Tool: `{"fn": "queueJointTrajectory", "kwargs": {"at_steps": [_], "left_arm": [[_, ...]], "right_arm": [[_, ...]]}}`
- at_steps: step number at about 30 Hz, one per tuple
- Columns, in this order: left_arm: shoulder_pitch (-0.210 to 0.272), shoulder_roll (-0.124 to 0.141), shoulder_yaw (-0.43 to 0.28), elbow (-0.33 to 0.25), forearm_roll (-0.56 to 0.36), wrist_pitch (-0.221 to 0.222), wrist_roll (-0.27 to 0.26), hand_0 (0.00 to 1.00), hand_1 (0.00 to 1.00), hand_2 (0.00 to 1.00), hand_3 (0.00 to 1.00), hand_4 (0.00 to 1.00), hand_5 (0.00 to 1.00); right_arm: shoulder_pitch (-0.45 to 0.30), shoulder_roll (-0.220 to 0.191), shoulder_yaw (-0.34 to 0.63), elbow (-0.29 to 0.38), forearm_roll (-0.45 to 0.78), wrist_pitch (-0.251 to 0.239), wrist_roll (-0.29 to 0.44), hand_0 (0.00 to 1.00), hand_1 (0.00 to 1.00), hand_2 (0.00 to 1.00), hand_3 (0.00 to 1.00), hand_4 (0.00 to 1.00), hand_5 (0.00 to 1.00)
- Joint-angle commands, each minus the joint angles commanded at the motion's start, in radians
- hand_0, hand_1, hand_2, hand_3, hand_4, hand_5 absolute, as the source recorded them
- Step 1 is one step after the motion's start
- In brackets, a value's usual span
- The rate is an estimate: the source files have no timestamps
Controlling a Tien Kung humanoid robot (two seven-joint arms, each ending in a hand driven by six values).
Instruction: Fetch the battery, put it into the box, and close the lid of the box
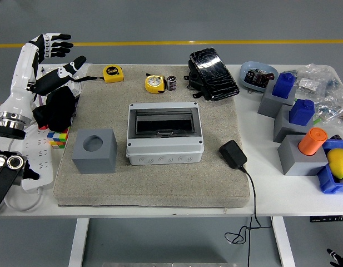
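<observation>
**Battery lying clear of the raised hand**

Spreading fingers (59, 41) of the left hand (49, 50) at the table's far left corner, gripping nothing. Lying well apart near the far edge: the battery (172, 83). Sitting mid-table on the mat (154, 183): the box (165, 134). Showing beyond: grey floor (160, 22).
</observation>
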Motion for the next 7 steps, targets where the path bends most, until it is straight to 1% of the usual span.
{"fn": "queueJointTrajectory", "kwargs": {"at_steps": [7], "left_arm": [[-0.003,0.000,-0.003,-0.006,0.000,-0.001,0.001,0.580,0.621,0.641,0.685,0.998,0.567]], "right_arm": [[0.005,-0.002,-0.004,0.000,0.002,0.001,0.000,0.657,0.619,0.602,0.547,0.950,0.459]]}}
